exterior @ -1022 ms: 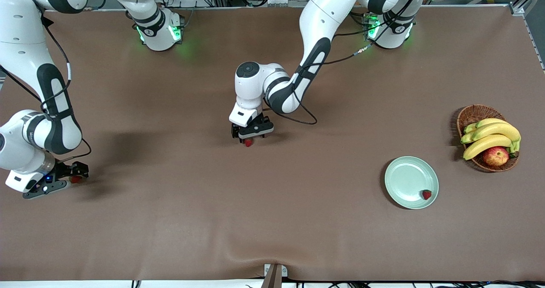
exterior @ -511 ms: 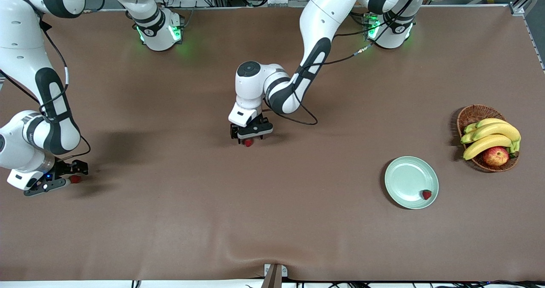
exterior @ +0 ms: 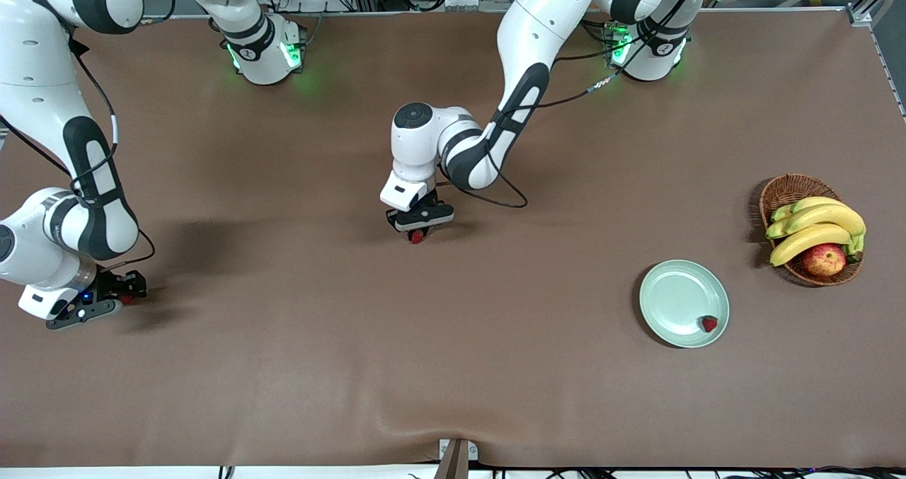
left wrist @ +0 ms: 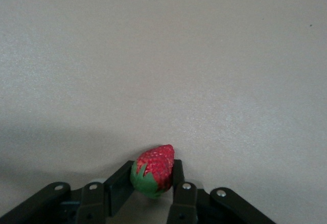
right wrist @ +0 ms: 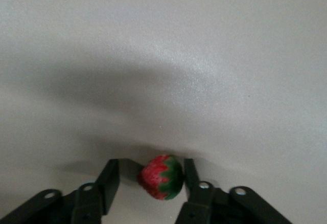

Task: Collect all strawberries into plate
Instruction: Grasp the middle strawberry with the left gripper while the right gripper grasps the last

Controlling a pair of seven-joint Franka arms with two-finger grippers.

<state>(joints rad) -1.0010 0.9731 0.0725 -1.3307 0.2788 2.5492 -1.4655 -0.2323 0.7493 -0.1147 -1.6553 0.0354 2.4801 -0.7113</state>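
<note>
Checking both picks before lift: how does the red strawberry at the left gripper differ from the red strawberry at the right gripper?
The left gripper is shut on its small red strawberry, both fingers touching it; the right gripper is not closed on its small red strawberry: there is a gap on one side. The left one lies mid-table, the right one at the right arm's end. Both have green leafy tops and sit low on the brown table.

I see right tool (exterior: 117,296) hiding most of its strawberry (exterior: 127,298) | left tool (left wrist: 151,179) bases cut by frame edge | apple (exterior: 824,259) partly under bananas (exterior: 814,228)
</note>
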